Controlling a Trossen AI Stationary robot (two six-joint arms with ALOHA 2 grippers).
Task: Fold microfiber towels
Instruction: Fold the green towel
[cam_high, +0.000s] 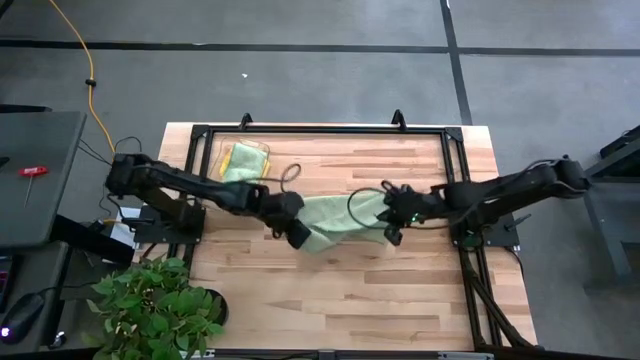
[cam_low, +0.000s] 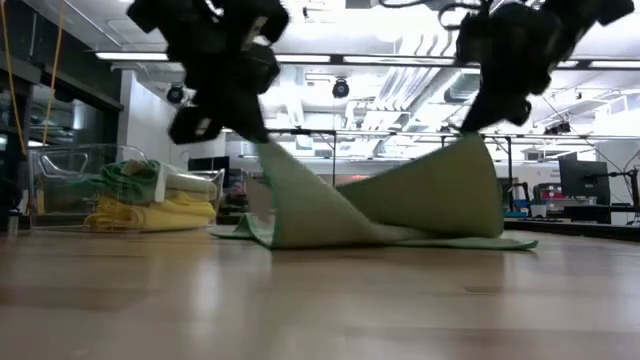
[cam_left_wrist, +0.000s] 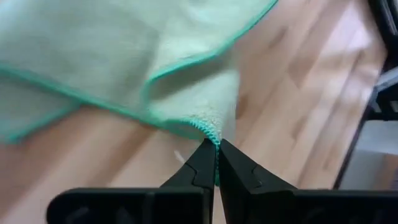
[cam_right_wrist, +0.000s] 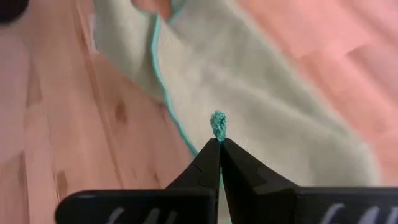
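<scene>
I see both grippers, left (cam_left_wrist: 216, 144) and right (cam_right_wrist: 219, 140), pinching the green towel (cam_high: 335, 222); clear bin (cam_low: 60, 160) holds folded yellow and green towels (cam_low: 150, 200).

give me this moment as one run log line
step: fold green towel | left end effector: shut on towel corner | right end effector: shut on other corner | towel: both corners lifted, middle on table | stack in bin: untouched

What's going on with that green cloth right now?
Left gripper and right gripper shut on green towel corners, both lifted. Middle sags on table. Nothing in the way.
</scene>
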